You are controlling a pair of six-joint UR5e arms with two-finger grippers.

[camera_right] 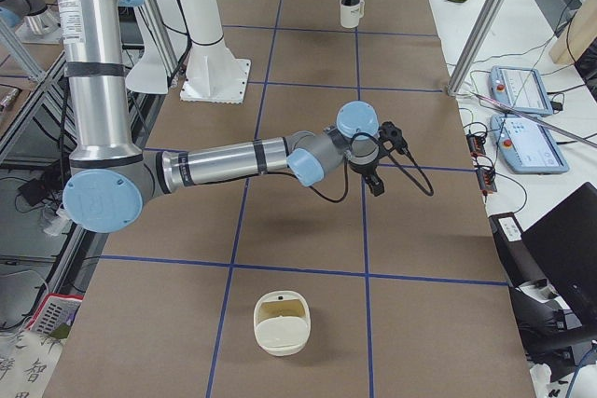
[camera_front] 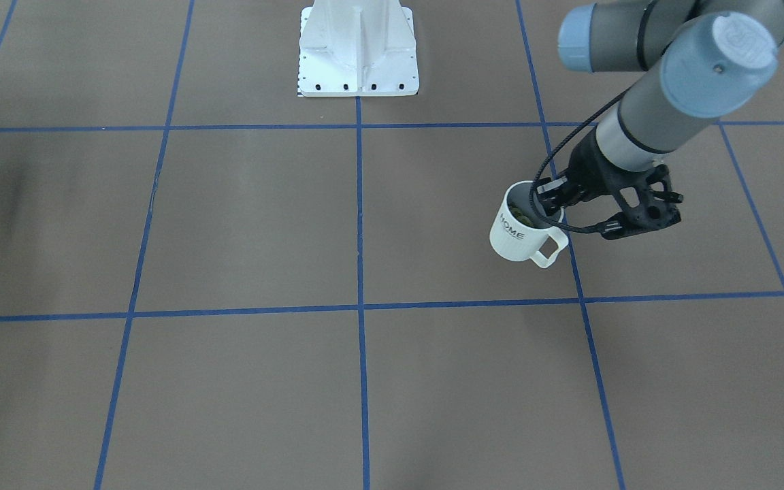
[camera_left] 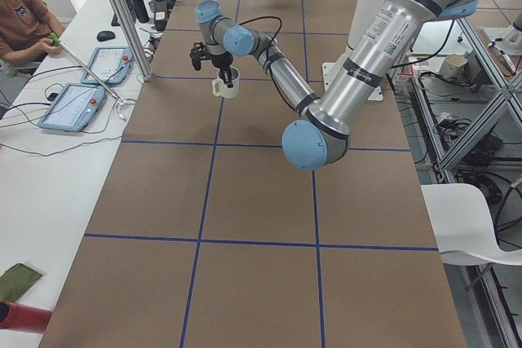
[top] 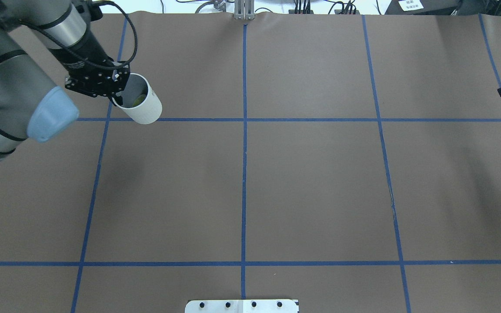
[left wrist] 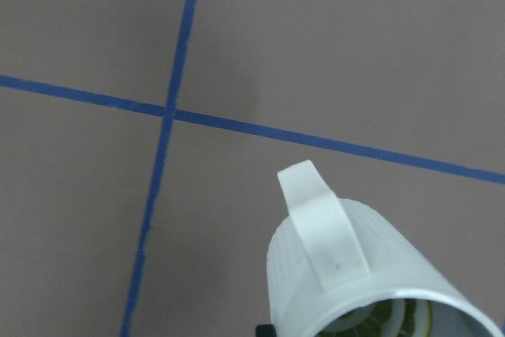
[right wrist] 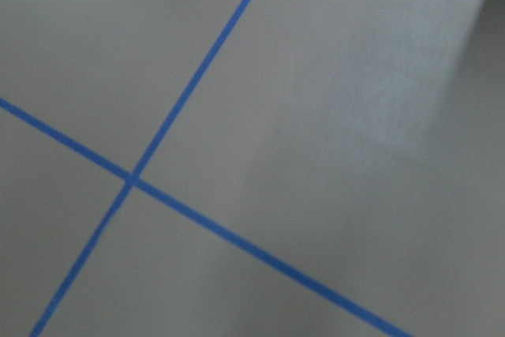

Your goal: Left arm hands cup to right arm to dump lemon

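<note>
Brown paper crossed by blue tape lines covers the wide table [top: 320, 182], and both arms work over it from opposite ends.

The thick grey tubular left arm [top: 11, 87], with light-blue joint caps, reaches into the upper left of the overhead view. It is there because it must carry the load first.

The slimmer grey right arm [camera_right: 224, 167] stretches low across the middle of the right-side view. It is well apart from the cup, probably waiting for the hand-over.

A cream rounded-square bowl [camera_right: 282, 323] sits low in that same view. It may be where the fruit is to be tipped.

The small white ribbed mug marked "HOME" [camera_front: 518, 235] hangs tilted at right of centre in the front-facing view. Its squarish handle is turned away from the fingers, which would leave the handle free for the other arm.

The black left gripper [camera_front: 546, 203] is clamped on the mug's rim, one finger seemingly inside and one outside.

The black right gripper [camera_right: 375, 177] carries nothing, and I cannot tell how far apart its fingers stand.

The small yellow-green lemon [left wrist: 383, 320] lies inside the mug, kept in because the mouth faces mostly upward.
</note>
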